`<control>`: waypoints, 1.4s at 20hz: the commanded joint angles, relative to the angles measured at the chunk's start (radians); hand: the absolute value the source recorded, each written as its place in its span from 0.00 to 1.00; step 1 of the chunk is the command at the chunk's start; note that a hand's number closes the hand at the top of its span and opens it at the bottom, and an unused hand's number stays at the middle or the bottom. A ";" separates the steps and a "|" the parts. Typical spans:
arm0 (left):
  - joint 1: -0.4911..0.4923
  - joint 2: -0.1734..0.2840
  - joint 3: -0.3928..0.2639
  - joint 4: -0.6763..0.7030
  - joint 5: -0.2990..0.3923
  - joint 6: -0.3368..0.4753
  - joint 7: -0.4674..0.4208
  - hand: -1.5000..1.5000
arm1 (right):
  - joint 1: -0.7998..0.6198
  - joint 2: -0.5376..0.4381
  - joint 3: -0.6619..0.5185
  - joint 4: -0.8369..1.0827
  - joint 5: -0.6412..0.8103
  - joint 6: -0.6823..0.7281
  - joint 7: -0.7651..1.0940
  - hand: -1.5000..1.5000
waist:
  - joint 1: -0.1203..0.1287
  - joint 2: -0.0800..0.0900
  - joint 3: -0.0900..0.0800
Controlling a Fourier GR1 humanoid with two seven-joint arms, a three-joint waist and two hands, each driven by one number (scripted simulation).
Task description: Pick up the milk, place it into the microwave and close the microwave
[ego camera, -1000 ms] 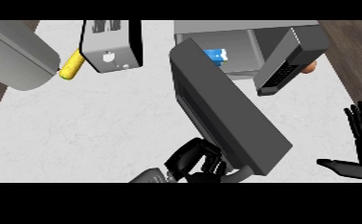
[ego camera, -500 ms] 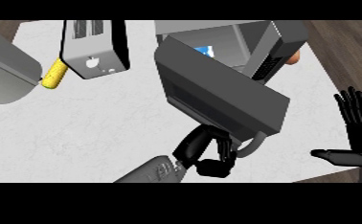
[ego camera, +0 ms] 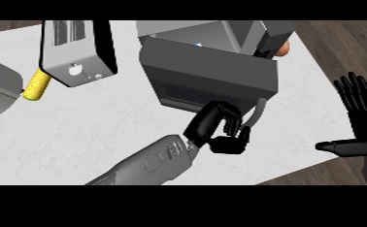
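Since a moment ago, our microwave door (ego camera: 208,78) has swung further toward closed, nearly covering the milk (ego camera: 198,44), a blue sliver inside the microwave (ego camera: 215,34). Our left hand (ego camera: 219,129) presses the door's lower edge with curled fingers, gripping nothing. Our right hand (ego camera: 351,119) rests open at the tabletop (ego camera: 93,119) edge.

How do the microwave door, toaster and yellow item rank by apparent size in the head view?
Largest: microwave door.
Then: toaster, partly cropped at the top.
Smallest: yellow item.
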 commanded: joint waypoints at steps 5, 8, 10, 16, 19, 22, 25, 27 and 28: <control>-0.166 -0.006 0.059 0.071 0.082 0.052 -0.001 1.00 | -0.047 -0.023 0.009 -0.054 -0.041 0.078 -0.008 0.00 | -0.066 0.018 0.005; -0.204 -0.006 0.064 0.103 0.099 0.065 -0.005 1.00 | -0.072 -0.023 0.021 -0.068 -0.054 0.085 0.019 0.00 | -0.080 0.033 0.006; -0.232 -0.006 0.071 0.111 0.114 0.075 -0.008 1.00 | -0.099 -0.024 0.021 -0.079 -0.077 0.101 0.035 0.00 | -0.089 0.037 0.007; -0.309 -0.006 0.093 0.166 0.156 0.086 -0.005 1.00 | -0.119 -0.040 0.035 -0.103 -0.112 0.135 0.078 0.00 | -0.130 0.051 0.010; -0.343 -0.006 0.106 0.198 0.175 0.089 0.000 1.00 | -0.144 -0.048 0.044 -0.126 -0.124 0.151 0.091 0.00 | -0.137 0.057 0.011; -0.377 -0.005 0.121 0.224 0.190 0.089 -0.003 1.00 | -0.155 -0.052 0.062 -0.140 -0.142 0.184 0.113 0.00 | -0.145 0.063 0.012; -0.399 -0.005 0.129 0.243 0.206 0.099 -0.008 1.00 | -0.161 -0.052 0.080 -0.162 -0.161 0.216 0.131 0.00 | -0.160 0.064 0.013; -0.407 -0.005 0.128 0.249 0.211 0.108 -0.008 1.00 | -0.179 -0.065 0.092 -0.177 -0.168 0.233 0.155 0.00 | -0.158 0.066 0.012; -0.400 -0.005 0.124 0.244 0.217 0.115 -0.010 1.00 | -0.179 -0.069 0.100 -0.184 -0.172 0.246 0.162 0.00 | -0.168 0.068 0.012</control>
